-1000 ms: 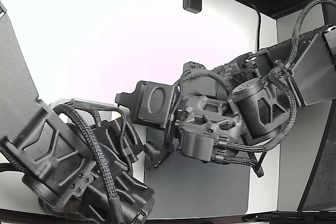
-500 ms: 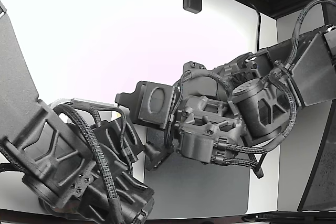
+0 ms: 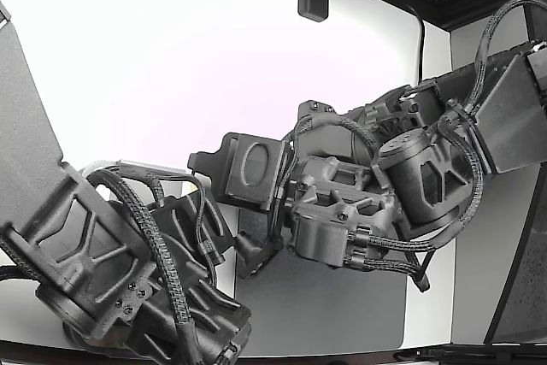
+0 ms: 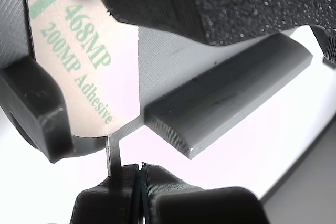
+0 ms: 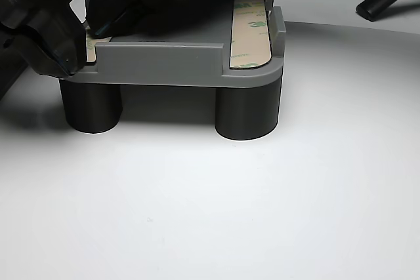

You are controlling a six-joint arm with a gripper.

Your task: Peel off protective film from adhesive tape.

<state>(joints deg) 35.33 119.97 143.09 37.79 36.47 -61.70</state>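
Exterior view: two black arms with matte ribbed printed housings and braided cable sleeves crowd the frame. One fills the exterior view's lower left [image 3: 102, 271], the other [image 3: 410, 177] reaches in from the exterior view's right. Both stand over a white table [image 3: 154, 66] with a flat grey mat [image 3: 342, 314] on it. The fixture and tape are hidden behind the arms here. Gripper fingers can't be told from this view.

Wrist view: very close. A strip of adhesive tape [image 4: 84, 72] with a pale pinkish-tan paper liner lies on a grey printed fixture [image 4: 231, 98], which shows fine layer lines and one smooth raised rounded bar. Green print on the liner reads "468MP" and "200MP Adhesive", plus part of a larger green logo at the edge. A black clip [image 4: 37, 108] overlaps the liner's side. A black block with a rough, grainy surface [image 4: 252, 3] sits over the fixture. The gripper [image 4: 139, 182] has two black fingers pressed together with only a thin seam between them, with nothing seen in their grip.

Other view: the grey fixture [image 5: 164, 63] is a low tray with a rim, standing on dark cylindrical legs, two visible [image 5: 90, 106] [image 5: 248, 113]. Tape lies flat along the tray's end [image 5: 252, 31], green print too small to read. A black arm part [image 5: 46, 31] covers the opposite corner.
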